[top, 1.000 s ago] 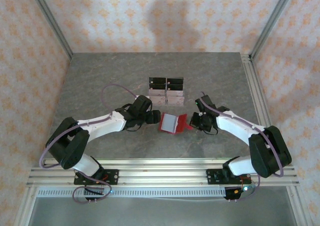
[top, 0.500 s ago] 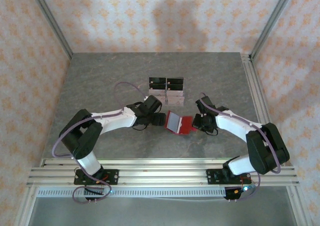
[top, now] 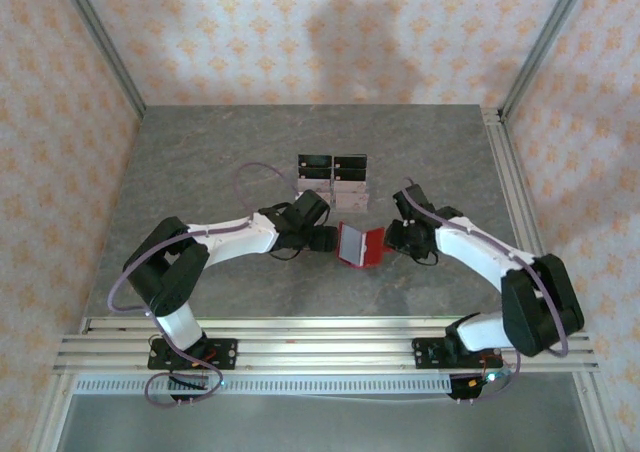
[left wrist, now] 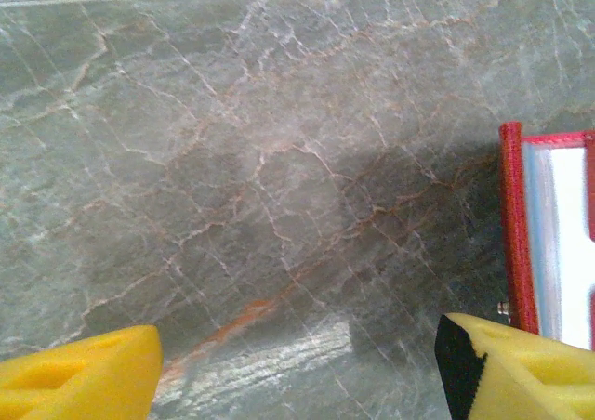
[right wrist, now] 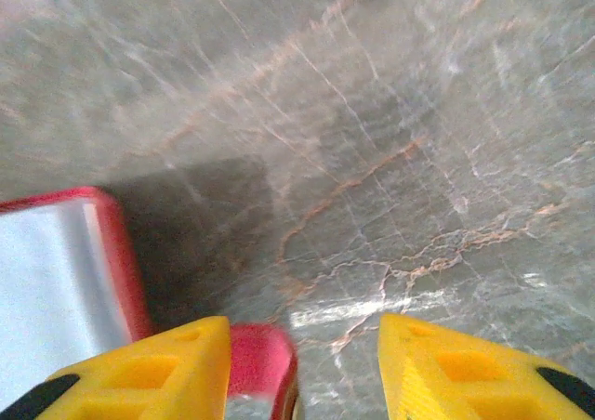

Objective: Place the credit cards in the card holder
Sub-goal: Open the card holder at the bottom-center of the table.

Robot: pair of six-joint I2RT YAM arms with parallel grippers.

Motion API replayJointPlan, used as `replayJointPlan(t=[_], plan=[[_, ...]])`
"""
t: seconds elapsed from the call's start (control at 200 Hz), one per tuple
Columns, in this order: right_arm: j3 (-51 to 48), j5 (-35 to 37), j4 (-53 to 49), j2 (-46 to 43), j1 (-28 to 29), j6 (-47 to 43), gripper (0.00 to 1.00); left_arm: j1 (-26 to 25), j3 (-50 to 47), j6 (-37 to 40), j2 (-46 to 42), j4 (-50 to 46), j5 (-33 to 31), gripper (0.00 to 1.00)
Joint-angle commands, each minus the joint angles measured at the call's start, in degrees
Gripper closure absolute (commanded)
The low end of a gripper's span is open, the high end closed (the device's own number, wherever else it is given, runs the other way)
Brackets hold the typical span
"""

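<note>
The red card holder [top: 361, 244] lies partly open on the grey marbled surface [top: 200, 162], between the two arms and just in front of a clear stand [top: 333, 177] with black blocks. The left end effector [top: 327, 238] sits close to the holder's left edge with its yellow fingers [left wrist: 79, 378] spread wide over bare surface, not touching it. The right end effector [top: 393, 238] is at the holder's other side, its jaws apart. One of its fingers [right wrist: 158, 369] is just beside the holder's small red tab [right wrist: 265, 360], and a clear gap separates the tab from the other finger. A pale panel shows inside the holder; whether it is a card or a pocket cannot be told.
</note>
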Motion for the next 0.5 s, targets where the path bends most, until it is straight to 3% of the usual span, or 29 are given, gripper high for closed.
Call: replayJointPlan(t=[0.0,0.215,0.32,0.495], plan=[[3.4,3.3,-4.8,-4.2,-0.3,0.3,0.54,-0.9,2.0,0.6,-0.7,0.0,0.6,0.21],[6.0,-2.4,-4.5,-6.9,-0.2,0.2,0.54,-1.3,2.2,0.5,-0.4,0.1,0.7,0.21],[6.1,-7.6,-1.4,-4.1,0.7,-0.4,0.59,-1.5,2.2,0.5,-0.2,0.1,0.7,0.22],[3.4,-10.3,5.2,1.7,2.2,1.2,0.71,-1.6,2.5,0.5,-0.1,-0.1,0.5,0.22]])
